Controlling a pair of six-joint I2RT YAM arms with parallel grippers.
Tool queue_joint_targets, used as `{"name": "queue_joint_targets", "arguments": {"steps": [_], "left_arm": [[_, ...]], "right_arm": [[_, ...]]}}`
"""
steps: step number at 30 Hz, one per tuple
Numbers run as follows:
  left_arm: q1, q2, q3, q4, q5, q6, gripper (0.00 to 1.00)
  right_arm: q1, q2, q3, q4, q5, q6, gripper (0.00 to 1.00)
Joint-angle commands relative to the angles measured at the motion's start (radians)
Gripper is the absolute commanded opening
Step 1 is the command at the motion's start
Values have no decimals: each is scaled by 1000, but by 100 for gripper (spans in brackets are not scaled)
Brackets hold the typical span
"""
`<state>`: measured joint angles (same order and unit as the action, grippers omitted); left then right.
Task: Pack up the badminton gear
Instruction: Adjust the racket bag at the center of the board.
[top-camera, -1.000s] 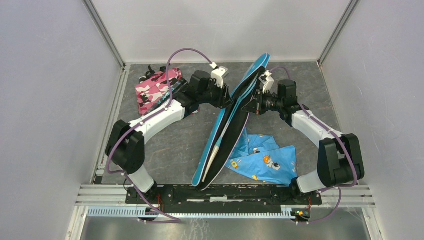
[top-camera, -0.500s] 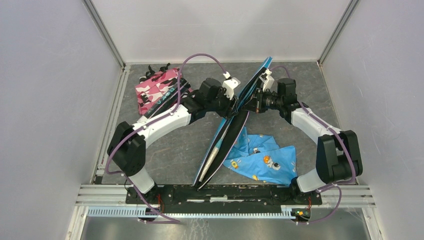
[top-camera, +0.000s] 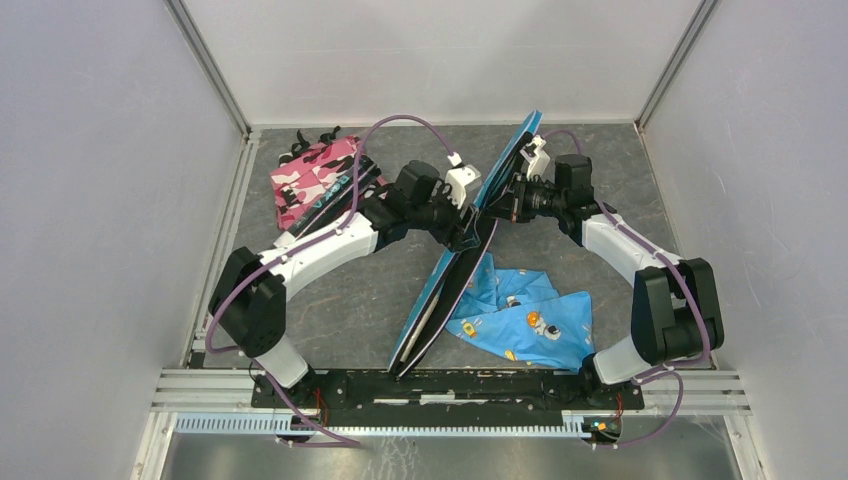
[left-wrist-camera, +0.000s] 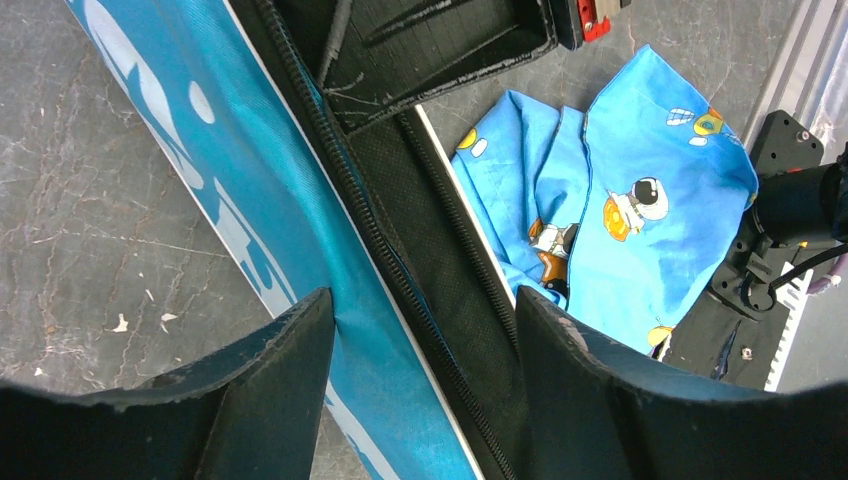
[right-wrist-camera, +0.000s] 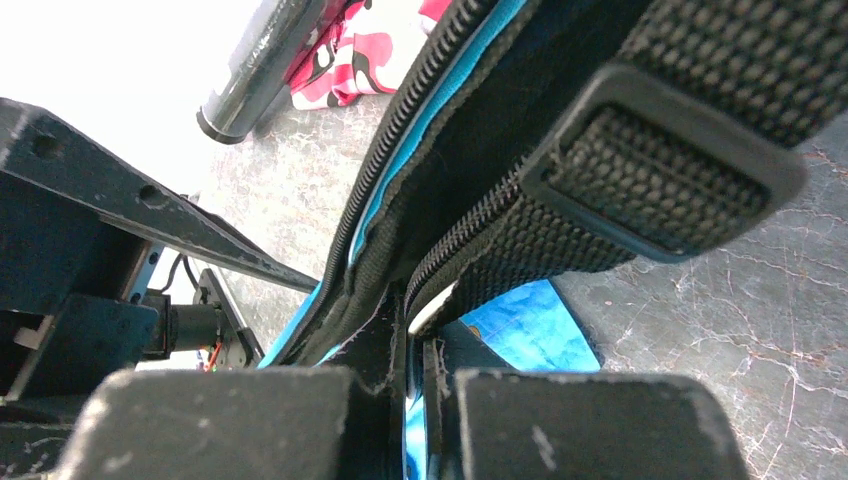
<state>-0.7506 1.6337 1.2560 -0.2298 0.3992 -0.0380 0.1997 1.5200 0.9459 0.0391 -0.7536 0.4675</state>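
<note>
Two arms meet at one racquet cover

Top view: the blue cover stands on its long edge and runs diagonally from just before my bases to the far middle of the table. My right gripper is pinched on its upper rim near the far end, and my left gripper sits against its left face, just opposite. A pale strip shows inside the near end; I take it for a racquet handle but cannot be sure. The black tube lies well apart to the left, against the pink bag. The cartoon cloth lies on the right, just beside the cover.

Left wrist view: my fingers stand spread, straddling the blue panel and its zipper track. One touches the panel and the other stands clear, so nothing is clamped.

Right wrist view: my pads are pressed together on the cover's seam, with zipper teeth and a black webbing strap above them.

Step in hand, as I judge it: steadying the upright cover so that its mouth can be worked, with the tube not yet packed. The next move calls for my left fingers to close on the near flap or the zipper pull, which I cannot see, after my right grip lets go of the cover
</note>
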Motion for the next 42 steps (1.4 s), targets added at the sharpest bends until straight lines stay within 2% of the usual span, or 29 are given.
{"name": "queue_joint_targets", "arguments": {"steps": [1,10,13,18,23,29,42], "left_arm": [[-38,-24,-20,17,-37,-31,75],[-123,-15,-59,42,-183,-24,88],[-148,-12,-61,44,-257,-10,88],[-191,2,-51,43,-439,54,82],[-232,22,-32,43,-562,98,78],[-258,31,-12,26,-621,131,65],[-256,-18,-35,46,-611,162,29]], "right_arm": [[-5,-7,41,126,15,55,0],[-6,6,59,137,33,68,0],[-6,9,59,138,36,72,0],[-5,14,57,138,36,73,1],[-6,23,71,137,31,77,3],[-5,44,94,112,31,54,7],[-6,64,131,41,15,-90,23]]}}
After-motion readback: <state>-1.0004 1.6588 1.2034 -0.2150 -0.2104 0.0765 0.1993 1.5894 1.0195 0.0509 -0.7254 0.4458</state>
